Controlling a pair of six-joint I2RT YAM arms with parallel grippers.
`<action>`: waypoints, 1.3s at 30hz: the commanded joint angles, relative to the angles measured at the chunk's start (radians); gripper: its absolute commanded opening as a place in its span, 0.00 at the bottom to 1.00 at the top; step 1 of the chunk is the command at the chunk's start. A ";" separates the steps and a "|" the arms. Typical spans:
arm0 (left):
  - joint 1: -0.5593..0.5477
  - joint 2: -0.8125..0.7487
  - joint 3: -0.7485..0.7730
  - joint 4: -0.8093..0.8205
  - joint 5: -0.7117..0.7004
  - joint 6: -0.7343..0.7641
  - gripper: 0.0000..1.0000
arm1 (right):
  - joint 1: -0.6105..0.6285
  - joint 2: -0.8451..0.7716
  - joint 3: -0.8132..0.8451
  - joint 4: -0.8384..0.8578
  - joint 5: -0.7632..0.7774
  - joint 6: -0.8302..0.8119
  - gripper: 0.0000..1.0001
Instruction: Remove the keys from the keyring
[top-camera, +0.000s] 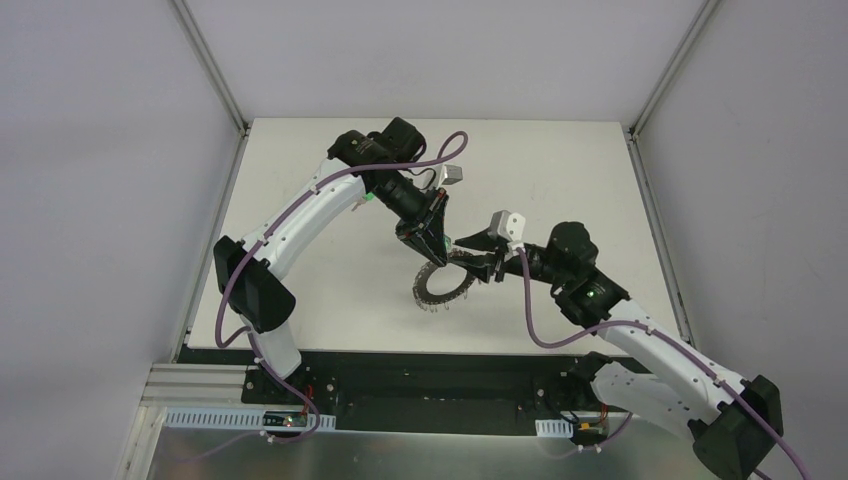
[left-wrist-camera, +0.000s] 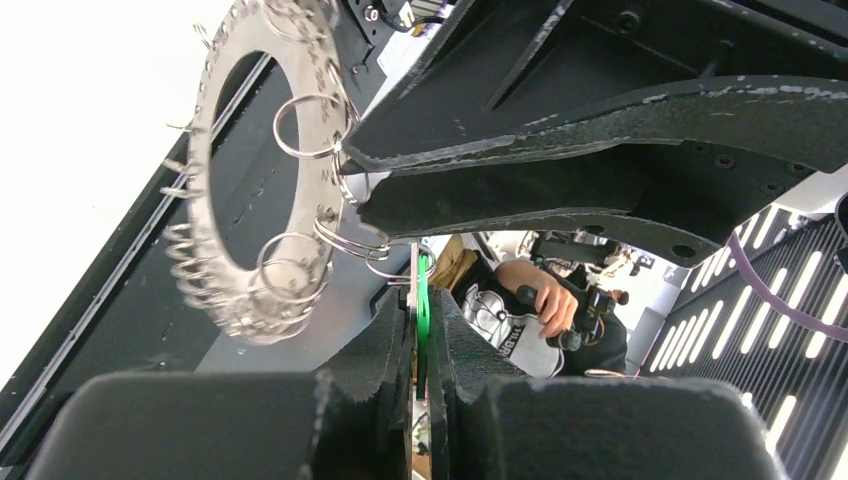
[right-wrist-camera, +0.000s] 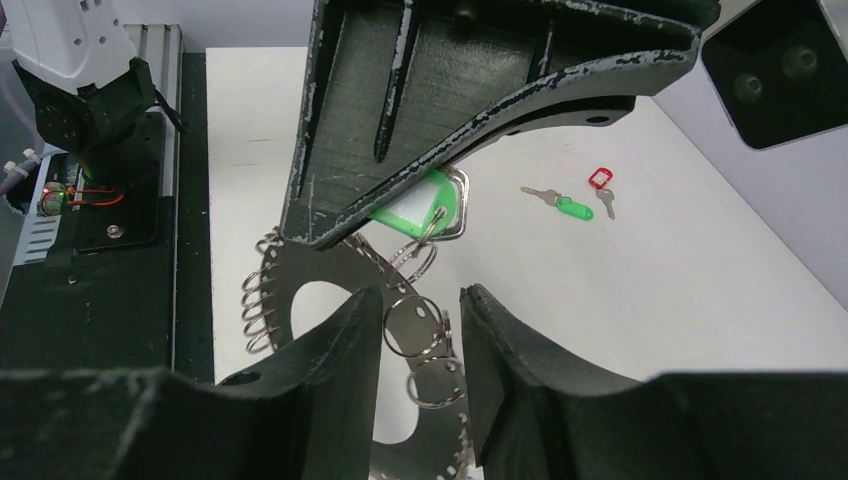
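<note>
My left gripper (left-wrist-camera: 420, 305) is pinched shut on a green-tagged key (right-wrist-camera: 425, 205), I judge to draw it off, while my right gripper (right-wrist-camera: 420, 300) is closing on the keyring (right-wrist-camera: 325, 263) by its rim, to brace it above the table (right-wrist-camera: 700, 300) against that pull.

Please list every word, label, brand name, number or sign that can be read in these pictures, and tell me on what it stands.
No text is readable.
Green tag in the left pincer: white insert looks blank.
Red tag on the table: too small to tell.
Keyring at the right pincer: no legible marks.
Shirt print of the person behind: blurred.
</note>
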 joint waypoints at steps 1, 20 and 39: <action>0.001 -0.033 0.004 0.013 0.063 0.003 0.00 | -0.003 0.027 0.057 0.059 -0.056 0.003 0.40; 0.018 -0.036 0.028 0.033 0.076 -0.020 0.00 | -0.003 0.077 0.084 0.112 -0.092 0.063 0.09; 0.066 -0.039 -0.053 0.081 0.128 -0.044 0.00 | -0.006 -0.103 0.003 0.060 -0.097 -0.003 0.00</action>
